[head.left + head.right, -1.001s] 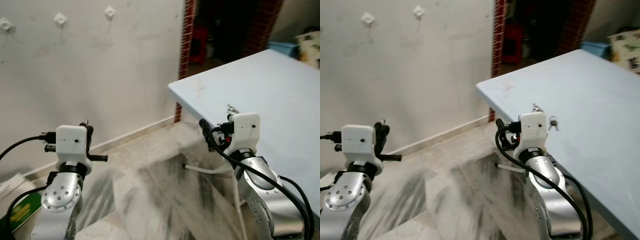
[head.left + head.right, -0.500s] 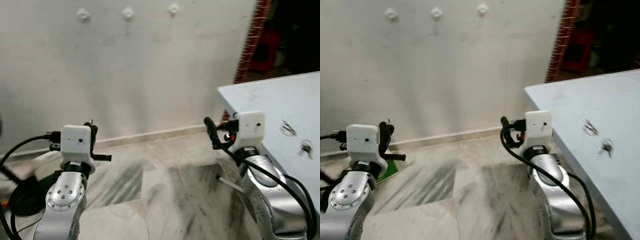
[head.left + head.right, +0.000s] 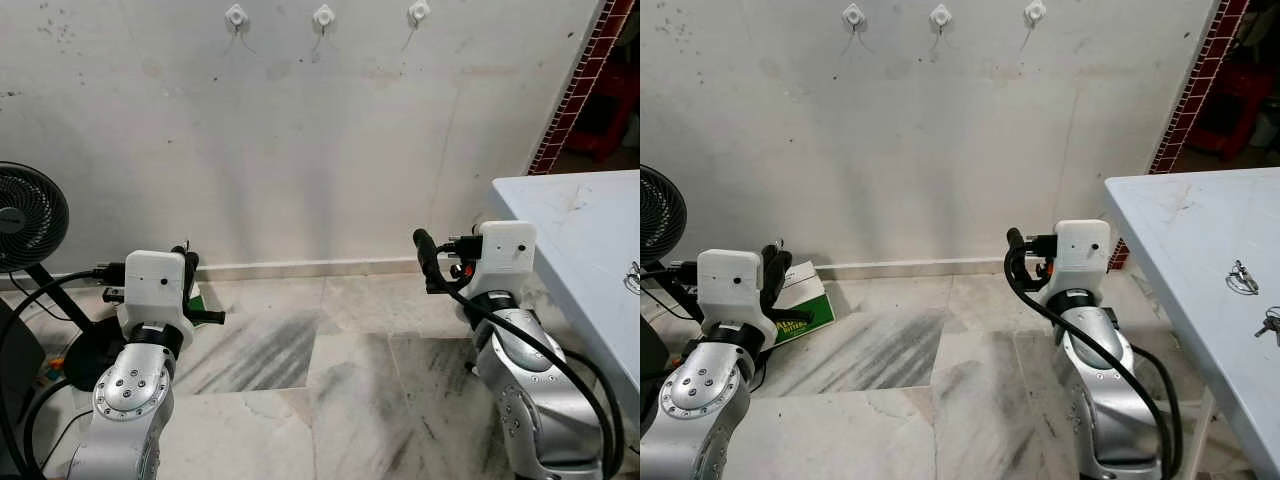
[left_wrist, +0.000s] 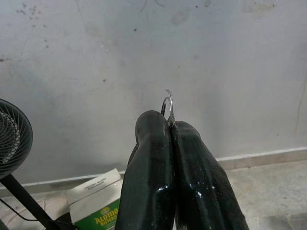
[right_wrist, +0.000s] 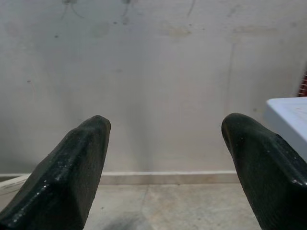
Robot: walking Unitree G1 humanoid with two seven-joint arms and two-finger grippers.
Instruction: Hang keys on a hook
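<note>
— White plaster wall (image 3: 300,140) ahead, three small white hooks (image 3: 323,16) in a row near its top. What has the left gripper (image 4: 169,125) got?

— Its two black fingers (image 4: 151,158) are pressed tight together, and a thin metal key ring (image 4: 168,106) sticks up from between their tips. Only the loop shows; the rest of it is hidden behind the fingers. In the head views that gripper (image 3: 771,268) is low on the robot's left, well below the hooks and pointing at the wall.

— And the right gripper (image 5: 165,143)?

— Spread wide with nothing between the fingers (the wall and skirting show plainly through the gap). From the head it is raised beside the corner of the pale blue table (image 3: 1180,240), also aimed at the wall.

— Anything on that table?

— A wire ring (image 3: 1240,279) and, just beside it toward the edge of the picture, a small bunch of keys (image 3: 1270,323). Both lie flat on the top, apart from either gripper.

— What else is about?

— A black fan (image 3: 25,215) stands on the floor to the far left. A green and white carton (image 3: 800,305) lies by the skirting, near the left gripper. The floor (image 3: 330,370) is grey-veined marble tile. A red brick pillar (image 3: 575,85) rises at the right end of the wall.
</note>
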